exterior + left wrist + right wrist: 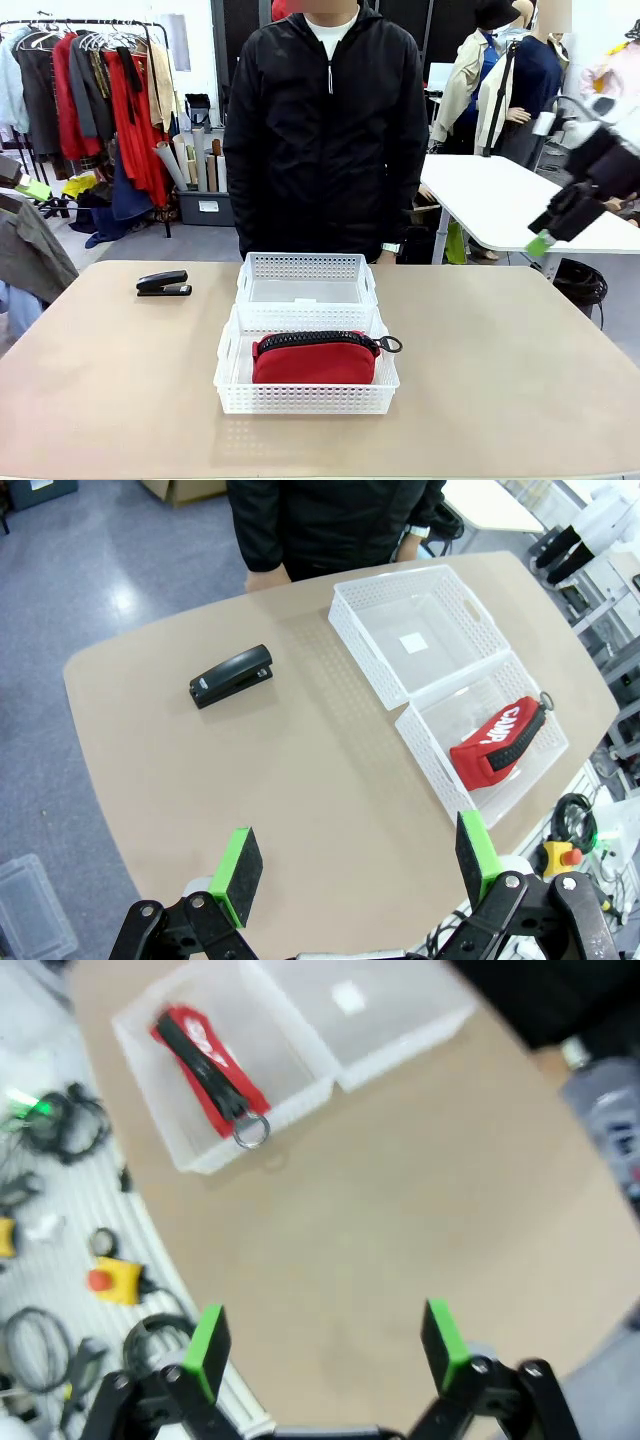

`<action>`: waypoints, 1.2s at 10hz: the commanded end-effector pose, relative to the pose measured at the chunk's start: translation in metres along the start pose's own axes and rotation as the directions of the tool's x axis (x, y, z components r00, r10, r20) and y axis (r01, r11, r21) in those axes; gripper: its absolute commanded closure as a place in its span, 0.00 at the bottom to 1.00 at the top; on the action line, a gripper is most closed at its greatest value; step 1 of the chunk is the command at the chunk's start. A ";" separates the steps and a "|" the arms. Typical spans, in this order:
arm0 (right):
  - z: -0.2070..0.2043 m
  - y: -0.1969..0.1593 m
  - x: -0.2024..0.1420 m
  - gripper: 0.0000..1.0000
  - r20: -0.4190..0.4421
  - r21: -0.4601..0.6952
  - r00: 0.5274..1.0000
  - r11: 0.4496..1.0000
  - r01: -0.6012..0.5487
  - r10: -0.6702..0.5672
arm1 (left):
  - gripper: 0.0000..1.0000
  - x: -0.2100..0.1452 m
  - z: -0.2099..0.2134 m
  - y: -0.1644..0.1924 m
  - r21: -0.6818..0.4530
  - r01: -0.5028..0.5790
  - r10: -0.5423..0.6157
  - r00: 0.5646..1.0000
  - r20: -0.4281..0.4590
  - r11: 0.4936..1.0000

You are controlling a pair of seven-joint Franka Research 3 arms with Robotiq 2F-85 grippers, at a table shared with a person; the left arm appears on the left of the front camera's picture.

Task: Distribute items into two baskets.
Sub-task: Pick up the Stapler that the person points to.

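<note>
— How do the left jaws stand?
— Apart, the left pads point(237, 875) spread wide, high above the tabletop point(300, 780).
— And the right jaws?
— Apart as well, the right pads point(208, 1345) over the tabletop's edge, to the right of the baskets.
— Where's the red pouch point(315, 362)?
— Lying in the near basket point(300, 402), its ring pull point(390, 344) poking over the right rim.
— The other basket?
— The far basket point(305, 262) touches the near one, in front of the person point(325, 130).
— The stapler point(163, 284)?
— On the tabletop at the left, well apart from both baskets.
</note>
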State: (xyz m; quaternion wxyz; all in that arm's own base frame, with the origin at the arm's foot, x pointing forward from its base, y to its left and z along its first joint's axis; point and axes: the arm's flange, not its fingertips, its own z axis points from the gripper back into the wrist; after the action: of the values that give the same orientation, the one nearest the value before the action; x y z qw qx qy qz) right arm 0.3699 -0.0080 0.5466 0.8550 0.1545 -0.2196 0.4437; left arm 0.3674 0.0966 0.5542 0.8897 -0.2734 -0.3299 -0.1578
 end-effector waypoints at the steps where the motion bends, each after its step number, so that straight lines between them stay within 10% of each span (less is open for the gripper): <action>1: 0.018 0.006 -0.032 0.00 0.065 -0.026 0.981 0.982 0.186 -0.184 | 0.00 0.000 0.000 0.000 -0.006 0.000 0.000 1.000 0.003 1.000; 5: 0.033 -0.011 -0.071 0.00 0.172 0.049 0.901 0.918 0.395 -0.397 | 0.00 0.000 0.000 0.000 -0.006 0.000 0.000 1.000 0.003 1.000; 12: 0.047 -0.016 -0.096 0.00 0.285 0.037 0.866 0.908 0.418 -0.411 | 0.00 0.000 0.000 0.000 -0.006 0.000 0.000 1.000 0.003 1.000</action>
State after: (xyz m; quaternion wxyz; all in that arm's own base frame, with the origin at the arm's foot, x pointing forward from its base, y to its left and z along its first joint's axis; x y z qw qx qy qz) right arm 0.3257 -0.1081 0.5448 0.8989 0.2418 -0.2900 0.2220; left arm 0.3674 0.0966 0.5543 0.8897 -0.2734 -0.3299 -0.1578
